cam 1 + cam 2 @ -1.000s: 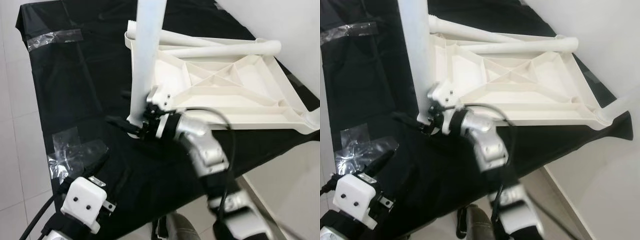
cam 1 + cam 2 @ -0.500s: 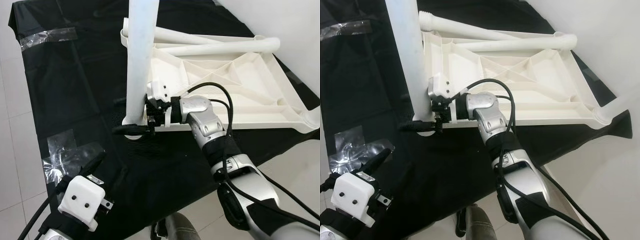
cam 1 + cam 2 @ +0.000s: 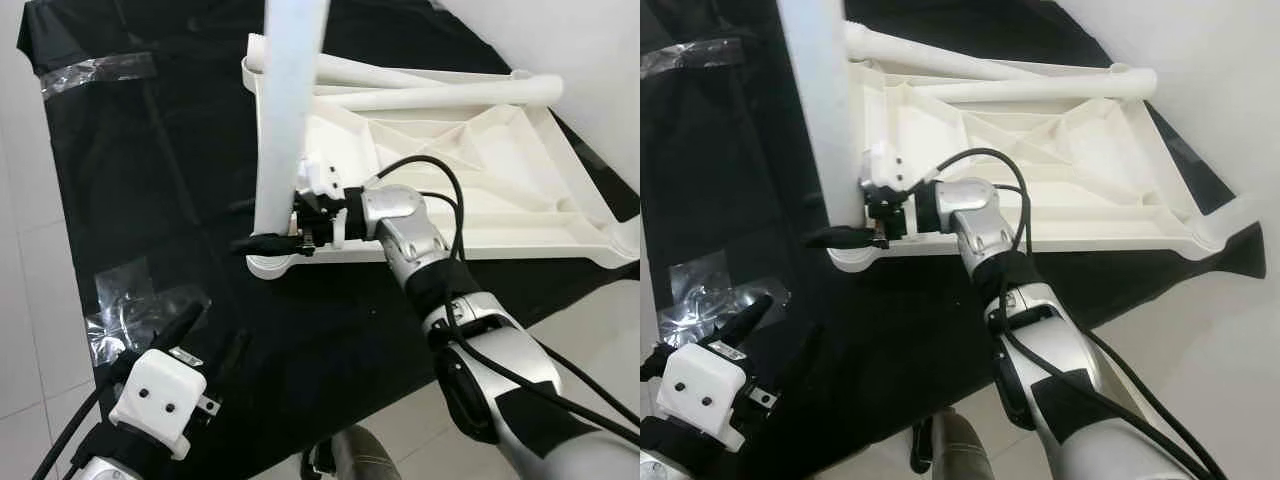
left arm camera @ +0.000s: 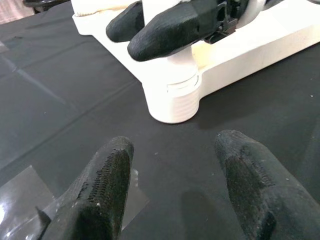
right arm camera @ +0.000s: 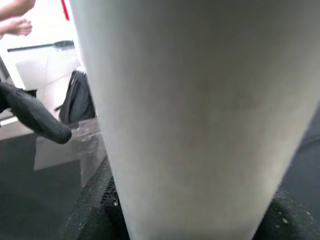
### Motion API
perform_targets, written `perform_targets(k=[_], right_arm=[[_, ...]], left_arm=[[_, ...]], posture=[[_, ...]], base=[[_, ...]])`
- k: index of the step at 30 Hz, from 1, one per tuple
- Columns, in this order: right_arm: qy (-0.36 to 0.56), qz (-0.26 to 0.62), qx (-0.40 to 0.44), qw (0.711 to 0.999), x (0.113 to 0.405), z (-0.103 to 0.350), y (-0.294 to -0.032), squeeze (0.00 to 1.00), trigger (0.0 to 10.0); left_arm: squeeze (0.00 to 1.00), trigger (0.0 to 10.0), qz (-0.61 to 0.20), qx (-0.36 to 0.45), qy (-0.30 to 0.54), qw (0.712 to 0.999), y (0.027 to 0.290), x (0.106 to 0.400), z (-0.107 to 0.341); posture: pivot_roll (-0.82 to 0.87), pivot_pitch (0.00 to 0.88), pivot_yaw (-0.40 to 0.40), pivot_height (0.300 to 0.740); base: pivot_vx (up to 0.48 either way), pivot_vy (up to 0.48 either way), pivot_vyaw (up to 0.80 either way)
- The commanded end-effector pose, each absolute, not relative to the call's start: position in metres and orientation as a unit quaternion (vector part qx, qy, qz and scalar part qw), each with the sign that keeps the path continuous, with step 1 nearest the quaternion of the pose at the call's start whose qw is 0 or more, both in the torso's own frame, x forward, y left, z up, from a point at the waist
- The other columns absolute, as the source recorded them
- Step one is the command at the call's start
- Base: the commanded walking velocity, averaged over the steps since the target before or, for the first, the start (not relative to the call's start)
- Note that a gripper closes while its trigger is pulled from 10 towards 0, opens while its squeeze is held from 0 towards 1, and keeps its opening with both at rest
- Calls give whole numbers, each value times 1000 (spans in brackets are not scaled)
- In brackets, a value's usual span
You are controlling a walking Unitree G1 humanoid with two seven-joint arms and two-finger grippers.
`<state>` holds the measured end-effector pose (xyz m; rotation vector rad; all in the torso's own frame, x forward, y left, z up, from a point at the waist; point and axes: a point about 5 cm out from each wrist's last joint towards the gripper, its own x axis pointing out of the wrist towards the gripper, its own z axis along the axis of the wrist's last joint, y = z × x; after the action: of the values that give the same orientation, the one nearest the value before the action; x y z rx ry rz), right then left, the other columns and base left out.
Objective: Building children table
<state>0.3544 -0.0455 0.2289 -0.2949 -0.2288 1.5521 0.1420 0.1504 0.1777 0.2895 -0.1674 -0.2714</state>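
The right hand [image 3: 272,243] is clamped on the upright table leg [image 3: 285,120] at the tabletop's [image 3: 480,170] corner socket; keep it vertical while twisting. The left hand [image 4: 170,165], fingers apart, hovers nearby.

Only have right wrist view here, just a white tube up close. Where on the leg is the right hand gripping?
Observer: Low down. The right hand is closed on the upright leg just above the corner socket of the upturned tabletop.
Operator: Left hand in the way?
Observer: No. The left hand is open, low over the black cloth, facing the socket but not touching it.
Operator: Other legs?
Observer: Two loose legs lie across the tabletop's far side.
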Motion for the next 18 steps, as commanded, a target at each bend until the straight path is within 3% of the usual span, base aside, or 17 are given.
perform_targets(k=[1, 2, 3, 5, 9, 14, 15, 17, 18], right_arm=[[-75, 677, -125, 721, 355, 210, -55, 0, 0], [-66, 466, -96, 877, 351, 183, -51, 0, 0], [-66, 466, -96, 877, 351, 183, -51, 0, 0], [-27, 388, -83, 917, 305, 151, -45, 0, 0], [-23, 408, -78, 909, 285, 146, -35, 0, 0], [-50, 427, -116, 895, 296, 151, -32, 0, 0], [-55, 429, -124, 893, 300, 153, -31, 0, 9569], [-55, 429, -124, 893, 300, 153, -31, 0, 9569], [-63, 457, -117, 880, 303, 158, -30, 0, 10000]], left_arm=[[0, 10000, -139, 140, -69, 978, 149, 140, 174], [0, 10000, -141, 138, -65, 978, 151, 138, 174], [0, 10000, -141, 138, -65, 978, 151, 138, 174], [0, 10000, -144, 137, -61, 978, 153, 138, 174], [0, 10000, -149, 135, -61, 978, 153, 140, 174], [0, 10000, -160, 132, -60, 976, 148, 141, 172], [0, 10000, -157, 133, -62, 977, 149, 141, 172], [0, 10000, -157, 133, -62, 977, 149, 141, 172], [0, 10000, -153, 135, -62, 977, 151, 141, 173]], posture=[[284, 295, -184, 740], [243, 320, -181, 740], [243, 320, -181, 740], [237, 335, -170, 740], [207, 323, -147, 740], [228, 321, -151, 740], [230, 323, -155, 740], [230, 323, -155, 740], [234, 318, -161, 740]], base=[[0, 0, 0], [0, 0, 0], [0, 0, 0], [0, 0, 0], [0, 0, 0], [0, 0, 0], [0, 0, 0], [0, 0, 0], [0, 0, 0]])
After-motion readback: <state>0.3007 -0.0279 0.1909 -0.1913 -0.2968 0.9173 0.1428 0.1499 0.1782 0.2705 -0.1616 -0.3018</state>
